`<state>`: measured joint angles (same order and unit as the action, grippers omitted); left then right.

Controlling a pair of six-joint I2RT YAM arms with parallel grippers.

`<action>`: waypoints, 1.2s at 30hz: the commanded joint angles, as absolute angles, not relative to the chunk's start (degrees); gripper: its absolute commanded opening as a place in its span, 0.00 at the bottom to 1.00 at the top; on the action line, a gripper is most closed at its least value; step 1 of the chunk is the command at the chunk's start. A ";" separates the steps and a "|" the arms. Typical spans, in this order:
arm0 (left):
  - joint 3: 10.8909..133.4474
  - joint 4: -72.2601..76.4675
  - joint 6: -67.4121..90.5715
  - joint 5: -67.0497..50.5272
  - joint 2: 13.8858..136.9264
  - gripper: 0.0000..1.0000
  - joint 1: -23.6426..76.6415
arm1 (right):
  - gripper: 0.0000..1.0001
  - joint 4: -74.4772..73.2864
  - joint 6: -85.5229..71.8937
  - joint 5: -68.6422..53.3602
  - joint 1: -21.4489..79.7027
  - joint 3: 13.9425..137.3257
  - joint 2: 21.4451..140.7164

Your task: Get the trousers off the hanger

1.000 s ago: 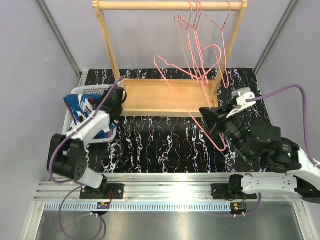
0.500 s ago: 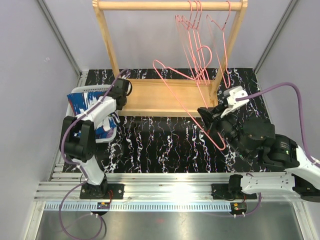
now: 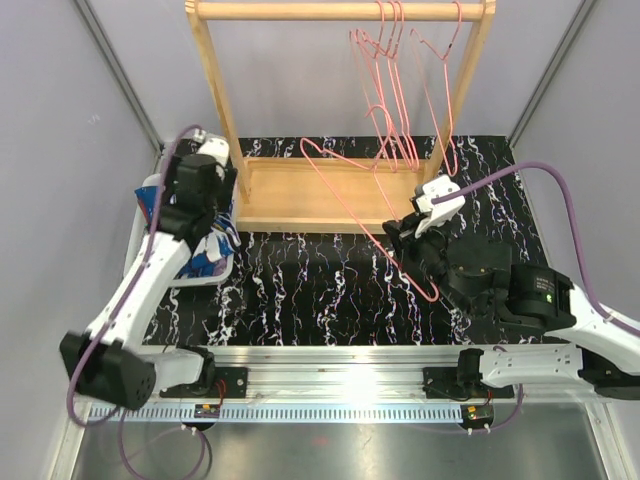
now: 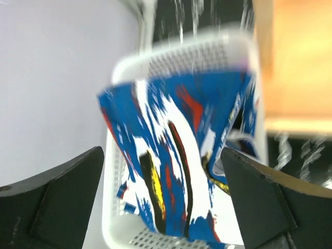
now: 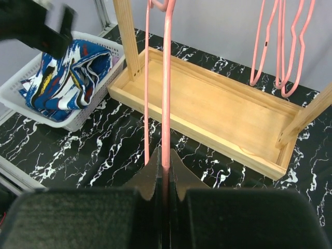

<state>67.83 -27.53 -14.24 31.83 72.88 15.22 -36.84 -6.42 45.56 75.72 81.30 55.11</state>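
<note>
The dark blue trousers (image 4: 176,150) with white, red and yellow splashes lie crumpled in a white basket (image 4: 129,62) at the table's left. My left gripper (image 4: 163,207) hangs above them, open wide, with nothing between its fingers. From above, the left gripper (image 3: 200,205) covers most of the trousers (image 3: 207,262). My right gripper (image 5: 166,171) is shut on the wire of a bare pink hanger (image 5: 166,78). From above, this hanger (image 3: 345,190) slants across the wooden tray, off the rail, in the right gripper (image 3: 410,245). No lilac trousers show.
A wooden clothes rack has its rail (image 3: 340,10) at the top and its tray base (image 3: 320,195) on the black marbled table. Several bare pink hangers (image 3: 400,90) hang at the rail's right end. The basket (image 3: 138,225) sits against the left wall.
My left gripper opened and let go of the patterned trousers, which now lie in the basket. The left arm stretched out and rose. The right gripper carried the hanger slightly left.
</note>
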 commanded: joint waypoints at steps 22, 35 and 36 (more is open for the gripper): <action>58.53 -22.33 25.66 0.36 76.89 0.99 -5.52 | 0.00 -37.80 -4.57 51.95 74.27 91.32 67.59; 62.74 -26.00 19.52 2.14 83.30 0.92 -4.76 | 0.00 -35.68 -4.92 47.81 72.77 91.41 71.28; 65.10 -28.80 18.29 3.94 86.45 0.92 -2.83 | 0.00 -35.77 -5.10 47.55 72.69 91.58 71.63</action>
<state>59.51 -24.14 22.87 -3.11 80.73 -6.39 -39.48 -4.80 48.64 73.30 89.47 71.50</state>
